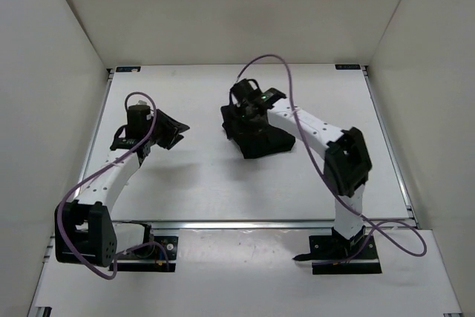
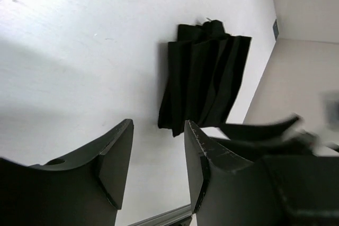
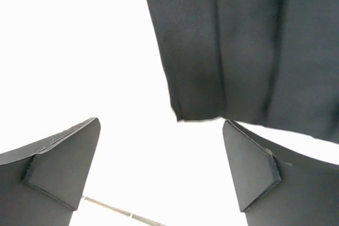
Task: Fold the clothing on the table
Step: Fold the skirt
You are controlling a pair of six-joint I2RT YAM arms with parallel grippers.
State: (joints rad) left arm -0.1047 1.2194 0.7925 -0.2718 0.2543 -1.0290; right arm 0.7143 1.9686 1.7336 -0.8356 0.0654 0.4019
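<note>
Skirt (image 1: pixel 261 144): one, black, pleated, lying in a compact bundle on the one white table (image 1: pixel 208 183), right of centre. Right gripper (image 3: pixel 161 123) spread wide just over the skirt's edge; left gripper (image 2: pixel 159 125) jaws apart, well left of it; both empty

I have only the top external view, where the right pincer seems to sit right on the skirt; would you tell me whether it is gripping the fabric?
Observer: No. The right wrist view shows the right pincer wide open, with nothing clamped between its fingers. The edge of the skirt lies flat on the table in front of them.
Operator: Thank you. Is the left pincer holding anything? It looks like a dark lump from above.
Observer: The left wrist view shows the left pincer open and empty, pointing across bare table towards the skirt.
</note>
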